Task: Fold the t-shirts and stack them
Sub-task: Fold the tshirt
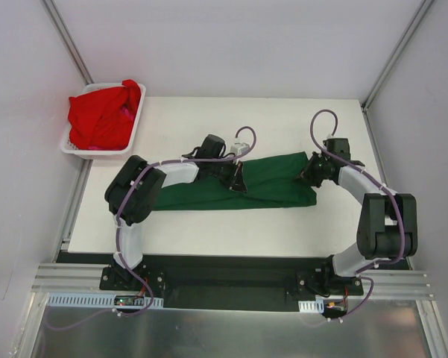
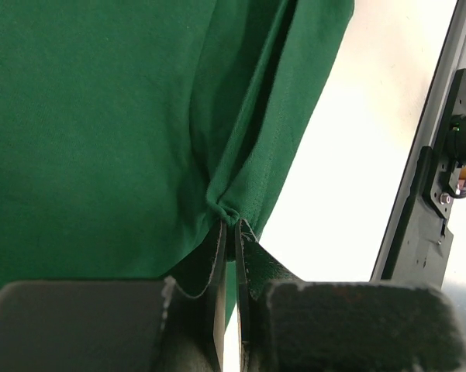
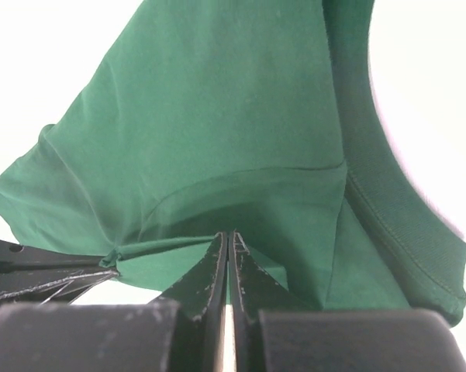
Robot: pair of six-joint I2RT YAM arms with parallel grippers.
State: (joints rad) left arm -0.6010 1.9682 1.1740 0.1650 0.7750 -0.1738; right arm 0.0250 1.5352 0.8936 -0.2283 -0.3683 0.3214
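A dark green t-shirt [image 1: 272, 183] lies lengthwise across the middle of the white table, bunched into a long band. My left gripper [image 1: 238, 179] sits over its middle and is shut on a pinched fold of the green cloth [image 2: 101, 139]; the fold puckers right at the left gripper's [image 2: 231, 226] tips. At the shirt's right end my right gripper [image 1: 307, 177] is shut on an edge of the same green t-shirt [image 3: 233, 116], which spreads away from the right gripper's [image 3: 229, 236] tips. Bright red t-shirts [image 1: 101, 115] are piled in a basket at the far left.
The white slotted basket [image 1: 136, 128] stands at the table's back left corner. White walls with metal posts enclose the table. A black and aluminium rail [image 1: 231, 280] runs along the near edge, also seen as a black rail [image 2: 426, 225] beside the shirt.
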